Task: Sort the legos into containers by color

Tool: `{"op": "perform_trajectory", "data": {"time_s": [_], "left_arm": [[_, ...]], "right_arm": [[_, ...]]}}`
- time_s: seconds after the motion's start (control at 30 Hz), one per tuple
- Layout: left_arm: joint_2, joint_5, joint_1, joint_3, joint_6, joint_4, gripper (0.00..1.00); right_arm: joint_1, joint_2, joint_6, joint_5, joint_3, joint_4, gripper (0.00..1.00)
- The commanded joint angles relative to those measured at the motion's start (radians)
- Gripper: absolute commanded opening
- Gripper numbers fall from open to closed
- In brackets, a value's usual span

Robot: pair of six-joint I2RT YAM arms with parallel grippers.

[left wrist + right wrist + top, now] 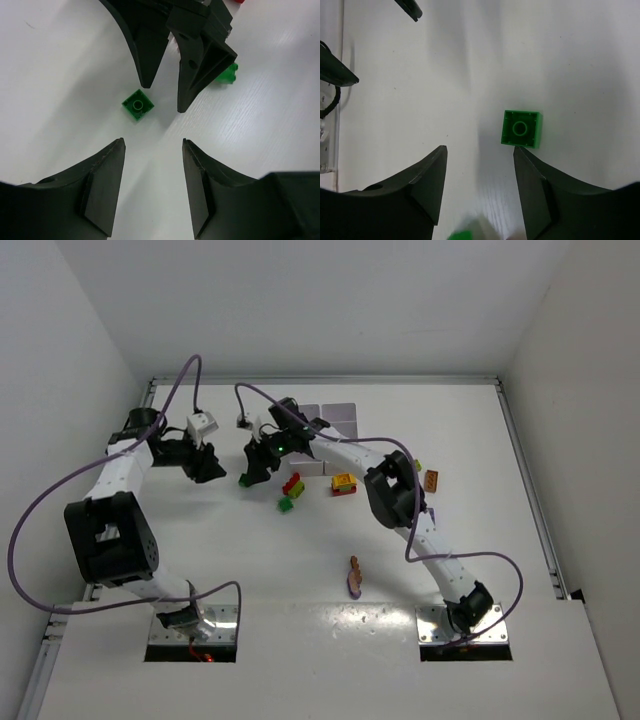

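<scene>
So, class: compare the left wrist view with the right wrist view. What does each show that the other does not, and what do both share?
Left wrist only: the right gripper reaching in from the top, jaws apart and empty, with a second green brick partly hidden behind it. Right wrist only: the left gripper reaching in from the left. Both: the upturned green brick lying loose on the white table, not held.

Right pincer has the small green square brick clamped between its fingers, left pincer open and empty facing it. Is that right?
No. The small green square plastic brick is not clamped: it lies loose on the white table just beyond the open right pincer, as the left wrist view shows. The left pincer is open and empty, facing it.
</scene>
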Motion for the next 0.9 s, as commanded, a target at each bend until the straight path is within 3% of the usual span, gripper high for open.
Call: {"op": "perform_trajectory", "data": {"time_s": [0.0,0.1,0.23,0.47,0.6,0.7,0.8,0.87], "left_arm": [[-0.084,0.061,0.011,0.011,0.041,0.006,0.55],[-0.164,0.081,-0.05,0.011,0.138,-0.111,0.55],[-0.25,0.092,-0.174,0.011,0.265,-0.268,0.56],[-0.262,0.026,-0.531,-0.048,0.259,-0.192,0.58],[-0.131,-0.015,-0.783,0.048,0.425,-0.208,0.65],[0.067,-0.075,-0.921,0.225,0.652,-0.379,0.69],[0.3,-0.075,-1.013,0.454,0.751,-0.533,0.75],[0.38,-0.084,-1.049,0.508,0.795,-0.534,0.75]], "right_arm": [[0.009,-0.068,-0.035,-0.008,0.053,-0.002,0.57],[-0.036,-0.242,0.004,-0.023,-0.022,-0.002,0.58],[-0.172,-0.546,0.076,0.126,-0.269,0.007,0.6],[-0.445,-1.026,0.045,0.465,-0.697,-0.123,0.7],[-0.577,-1.221,-0.02,0.527,-0.929,-0.185,0.71],[-0.674,-1.33,-0.049,0.562,-1.065,-0.231,0.74],[-0.757,-1.407,-0.061,0.575,-1.151,-0.275,0.74],[-0.8,-1.439,-0.072,0.575,-1.194,-0.301,0.74]]}}
